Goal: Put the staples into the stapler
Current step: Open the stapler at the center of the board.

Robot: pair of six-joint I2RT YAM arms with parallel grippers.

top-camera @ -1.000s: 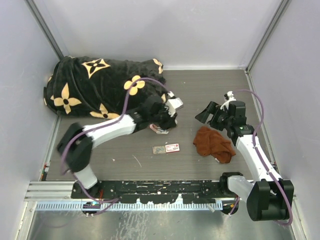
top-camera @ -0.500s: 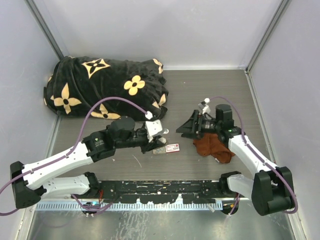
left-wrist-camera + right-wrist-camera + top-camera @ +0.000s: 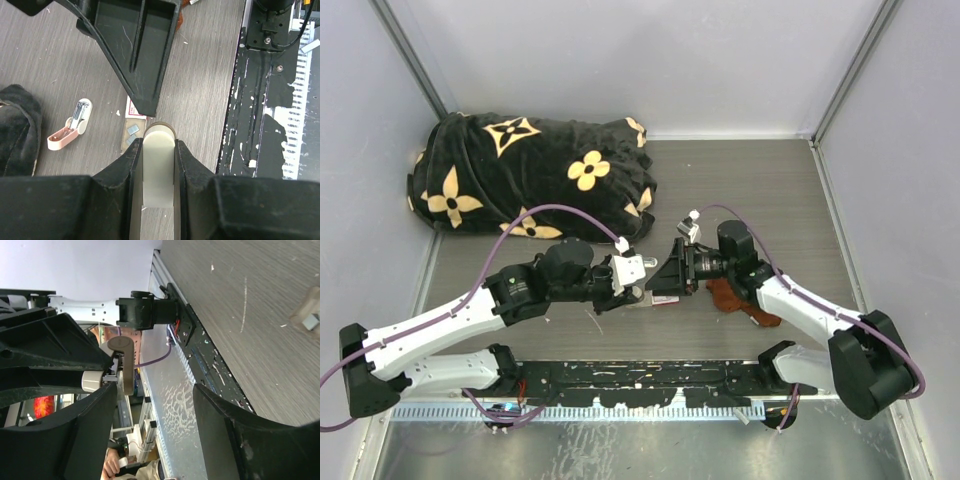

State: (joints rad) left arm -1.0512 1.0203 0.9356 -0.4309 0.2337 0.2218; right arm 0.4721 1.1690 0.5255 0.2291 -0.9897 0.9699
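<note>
We see the left gripper (image 3: 159, 145) clamped on a pale rounded piece (image 3: 159, 172) and the right gripper (image 3: 152, 400) spread open. At the table's (image 3: 770, 180) middle, the stapler (image 3: 70, 130) lies open just beside the staples (image 3: 132, 132), whose red label (image 3: 131, 107) we cannot read.

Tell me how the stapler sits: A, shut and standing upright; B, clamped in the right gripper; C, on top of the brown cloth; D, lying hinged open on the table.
D: the stapler lies flat on the table with its pink and white halves spread apart.
</note>
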